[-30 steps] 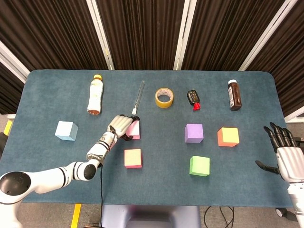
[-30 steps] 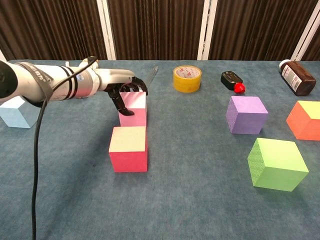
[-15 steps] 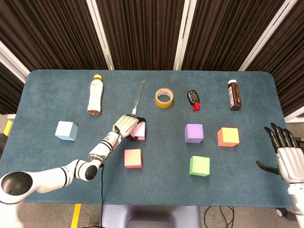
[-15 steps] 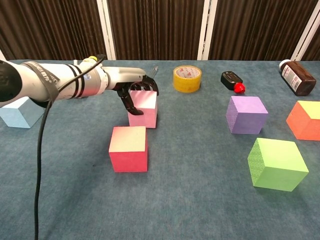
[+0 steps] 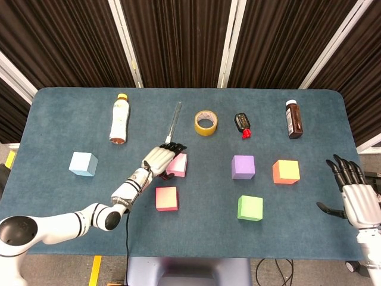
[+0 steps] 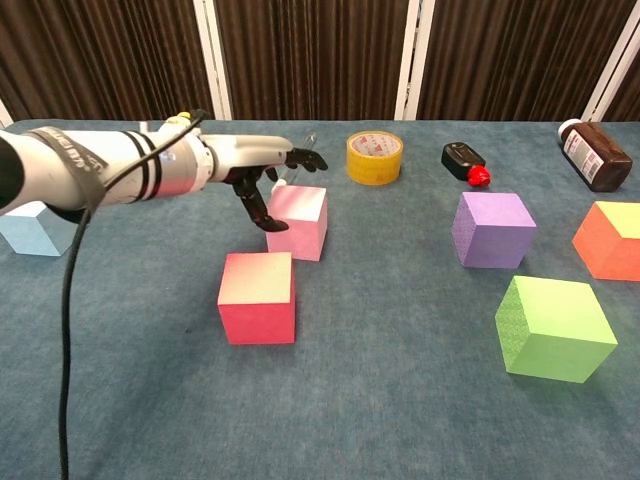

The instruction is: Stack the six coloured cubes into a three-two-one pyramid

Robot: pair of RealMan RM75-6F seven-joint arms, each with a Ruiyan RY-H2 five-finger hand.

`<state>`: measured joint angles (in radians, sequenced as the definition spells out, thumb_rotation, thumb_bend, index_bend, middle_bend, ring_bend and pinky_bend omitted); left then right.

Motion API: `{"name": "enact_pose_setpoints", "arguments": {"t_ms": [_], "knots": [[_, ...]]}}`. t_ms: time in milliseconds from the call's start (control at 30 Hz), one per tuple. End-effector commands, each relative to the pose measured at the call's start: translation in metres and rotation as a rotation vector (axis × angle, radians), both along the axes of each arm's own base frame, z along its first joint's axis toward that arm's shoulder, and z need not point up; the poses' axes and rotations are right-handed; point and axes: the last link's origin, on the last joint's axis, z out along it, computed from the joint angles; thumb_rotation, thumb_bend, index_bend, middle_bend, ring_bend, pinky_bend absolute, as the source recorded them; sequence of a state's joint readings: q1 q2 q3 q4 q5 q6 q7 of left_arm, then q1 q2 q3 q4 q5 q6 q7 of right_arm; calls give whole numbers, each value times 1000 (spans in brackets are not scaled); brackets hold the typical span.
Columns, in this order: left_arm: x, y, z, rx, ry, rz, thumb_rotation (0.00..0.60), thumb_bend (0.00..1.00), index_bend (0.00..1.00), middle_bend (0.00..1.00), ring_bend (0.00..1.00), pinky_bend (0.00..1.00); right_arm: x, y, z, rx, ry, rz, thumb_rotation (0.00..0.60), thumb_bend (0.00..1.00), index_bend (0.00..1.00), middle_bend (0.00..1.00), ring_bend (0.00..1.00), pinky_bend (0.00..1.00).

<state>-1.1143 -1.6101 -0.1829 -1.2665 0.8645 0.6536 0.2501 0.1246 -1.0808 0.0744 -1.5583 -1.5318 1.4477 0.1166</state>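
While my left hand (image 6: 262, 172) hovered with fingers spread over the pink cube (image 6: 297, 221), gripping nothing, that cube sat on the counter (image 5: 196, 226) just behind the red cube (image 6: 257, 297); my right hand (image 5: 351, 190) waited open, well apart.

No lettering can be read anywhere. The yellow roll of tape (image 6: 375, 157) carries red printing inside its core and the white plastic bottle with a yellow cap (image 5: 119, 118) wears a label, but both are too small and blurred to make out.
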Motion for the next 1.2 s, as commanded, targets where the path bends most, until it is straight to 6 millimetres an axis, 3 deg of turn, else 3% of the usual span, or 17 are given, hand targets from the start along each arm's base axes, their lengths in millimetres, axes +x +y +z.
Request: {"name": "enact_pose_setpoints", "arguments": {"t_ms": [33, 300, 600, 900, 1200], "knots": [[-8, -6, 16, 26, -25, -1, 600, 339, 0, 15, 0, 147, 2, -7, -4, 37, -3, 9, 600, 156, 0, 64, 0, 133], [-53, -22, 83, 214, -82, 26, 600, 338, 3, 35, 0, 142, 21, -53, -23, 179, -5, 48, 600, 155, 30, 85, 0, 146], [-118, -55, 143, 376, -70, 107, 600, 337, 45, 42, 0, 138, 47, -114, -63, 258, -58, 54, 600, 156, 244, 232, 70, 223], [-162, -93, 166, 493, -101, 122, 600, 336, 58, 56, 5, 129, 57, -146, -103, 346, -49, -3, 600, 155, 238, 232, 71, 232], [-169, -109, 170, 487, -146, 112, 600, 337, 69, 57, 5, 121, 73, -169, -135, 412, -60, -27, 600, 156, 266, 254, 90, 243]]}}
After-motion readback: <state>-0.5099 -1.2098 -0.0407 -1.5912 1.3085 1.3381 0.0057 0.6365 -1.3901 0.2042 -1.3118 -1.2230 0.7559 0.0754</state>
